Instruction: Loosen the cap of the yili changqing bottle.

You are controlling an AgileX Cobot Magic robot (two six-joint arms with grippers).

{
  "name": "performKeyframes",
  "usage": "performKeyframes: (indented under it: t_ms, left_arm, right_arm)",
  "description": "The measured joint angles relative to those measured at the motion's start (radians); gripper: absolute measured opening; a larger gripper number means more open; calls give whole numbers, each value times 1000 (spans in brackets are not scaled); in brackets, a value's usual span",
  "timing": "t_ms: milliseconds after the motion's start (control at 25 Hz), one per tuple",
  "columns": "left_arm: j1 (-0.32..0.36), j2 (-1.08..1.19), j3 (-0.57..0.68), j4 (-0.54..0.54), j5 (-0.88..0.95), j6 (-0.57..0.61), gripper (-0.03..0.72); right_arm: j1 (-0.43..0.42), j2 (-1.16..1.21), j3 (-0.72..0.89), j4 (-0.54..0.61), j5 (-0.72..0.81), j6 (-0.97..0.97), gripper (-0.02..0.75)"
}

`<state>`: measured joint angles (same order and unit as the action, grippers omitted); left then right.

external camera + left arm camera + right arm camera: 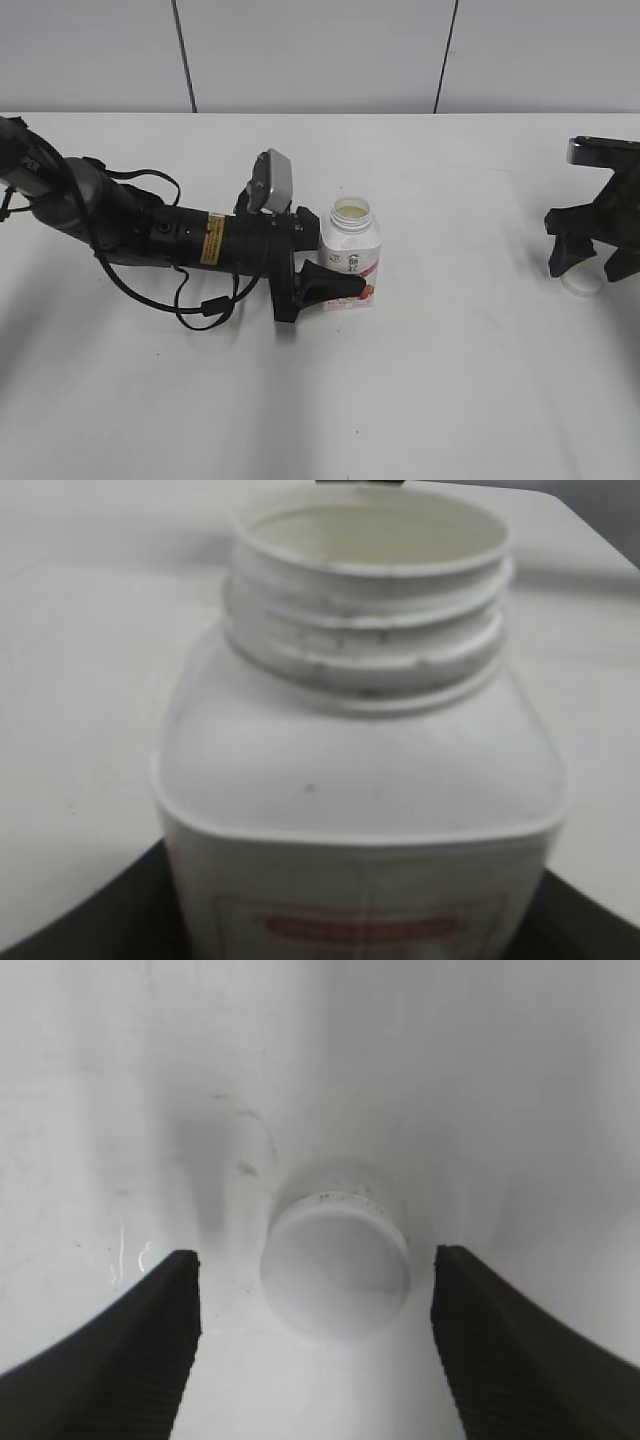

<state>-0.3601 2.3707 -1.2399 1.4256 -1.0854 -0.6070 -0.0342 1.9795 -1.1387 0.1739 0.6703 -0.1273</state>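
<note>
1. Exterior view: yili changqing bottle (350,250) upright at frame center on the table (450,380), neck uncapped.
2. Left gripper (335,285) opening around its body.
3. Cap (335,1265) lies on the table at right edge, between right gripper (315,1345) jaws, spread wide.

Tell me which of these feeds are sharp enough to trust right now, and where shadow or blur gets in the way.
Exterior view: evenly lit, crisp on the bottle and left tool. Left wrist view: soft focus, label text unreadable, neck threads still clear. Right wrist view: the cap on the table is slightly blurred between the open right tool, with faint grey shadows around it.
</note>
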Motion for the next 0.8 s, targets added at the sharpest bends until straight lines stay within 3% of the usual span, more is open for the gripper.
performKeyframes:
  t_ms: [240,560,800]
  left_arm:
    - [0,0,0,-46,-9,0,585]
    - [0,-38,1,-44,-9,-16,596]
    - [0,-116,2,-9,1,-90,594]
  right_arm:
    - [0,0,-9,1,14,0,565]
    - [0,0,-9,1,15,0,565]
    - [0,0,-42,3,72,0,565]
